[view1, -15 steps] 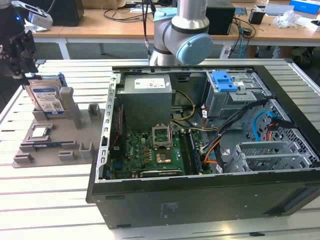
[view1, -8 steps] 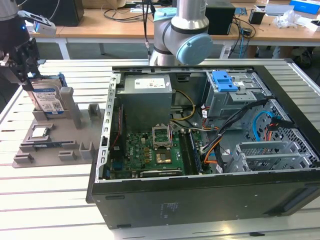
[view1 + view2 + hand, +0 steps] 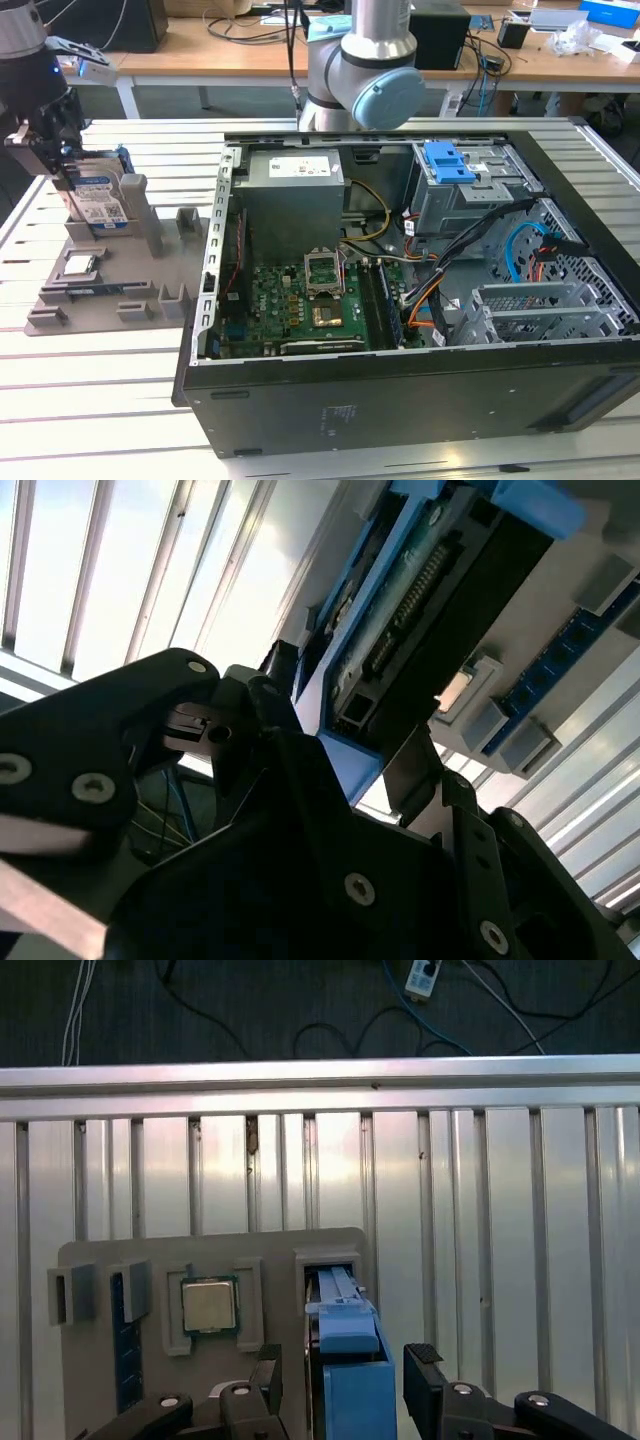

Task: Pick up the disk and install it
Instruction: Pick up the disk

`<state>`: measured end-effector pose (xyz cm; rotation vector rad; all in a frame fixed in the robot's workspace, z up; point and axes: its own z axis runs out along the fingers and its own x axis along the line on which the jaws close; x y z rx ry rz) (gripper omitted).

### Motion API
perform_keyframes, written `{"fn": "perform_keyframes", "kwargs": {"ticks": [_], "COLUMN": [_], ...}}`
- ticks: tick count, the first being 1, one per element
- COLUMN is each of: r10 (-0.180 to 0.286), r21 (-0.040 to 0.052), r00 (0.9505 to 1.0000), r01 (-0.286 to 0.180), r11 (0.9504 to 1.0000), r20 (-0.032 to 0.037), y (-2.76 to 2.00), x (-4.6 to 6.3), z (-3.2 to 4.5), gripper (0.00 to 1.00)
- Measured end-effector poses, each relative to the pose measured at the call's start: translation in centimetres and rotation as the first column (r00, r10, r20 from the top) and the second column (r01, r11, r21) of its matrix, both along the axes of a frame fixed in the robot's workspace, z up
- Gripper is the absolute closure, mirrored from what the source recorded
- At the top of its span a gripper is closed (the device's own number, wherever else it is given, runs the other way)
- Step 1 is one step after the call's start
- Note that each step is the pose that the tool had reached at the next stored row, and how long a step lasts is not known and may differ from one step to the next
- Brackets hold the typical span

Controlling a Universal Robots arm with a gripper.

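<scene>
Fingers [image 3: 425, 1375] apart, one on each side of the disk [image 3: 100, 200], which stands on edge in its slot

Exterior view: disk upright in the grey fixture plate [image 3: 150, 262] at the exterior view's left, label facing the camera, blue carrier frame along its edges. Black gripper head low over the disk's top corner. First wrist view: blue frame runs between the two finger pads, a narrow gap showing on one side, the other pad just beside the frame; cannot tell whether that pad touches. Processor chip [image 3: 208, 1305] lies flat in its own pocket on the same plate, beside the disk's slot. Plate sits on the slatted metal worktop [image 3: 100, 400]. Open computer case [image 3: 400, 405] lies close beside the plate towards the exterior view's right, motherboard exposed, a bare blue bracket [image 3: 447, 160] near its drive cage
</scene>
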<state>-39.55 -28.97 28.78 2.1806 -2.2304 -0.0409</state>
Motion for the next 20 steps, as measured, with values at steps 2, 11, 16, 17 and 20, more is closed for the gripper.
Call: {"fn": "perform_keyframes", "kwargs": {"ticks": [2, 11, 16, 17, 20], "r10": [0.006, 0.006, 0.006, 0.006, 0.006], "r21": [0.0, -0.0004, -0.0007, -0.0017, -0.0028], "r00": [1.0, 1.0, 1.0, 1.0, 1.0], "r01": [-0.006, -0.006, -0.006, -0.006, -0.006], "r11": [1.0, 1.0, 1.0, 1.0, 1.0], "r20": [0.0001, 0.0, 0.0, 0.0, 0.0], "y": [0.16, 0.16, 0.16, 0.16, 0.16], "x": [0.0, 0.0, 0.0, 0.0, 0.0], "z": [-0.09, -0.08, -0.09, -0.09, -0.08], "gripper": [0.4, 0.6, 0.63, 0.63, 0.63]}}
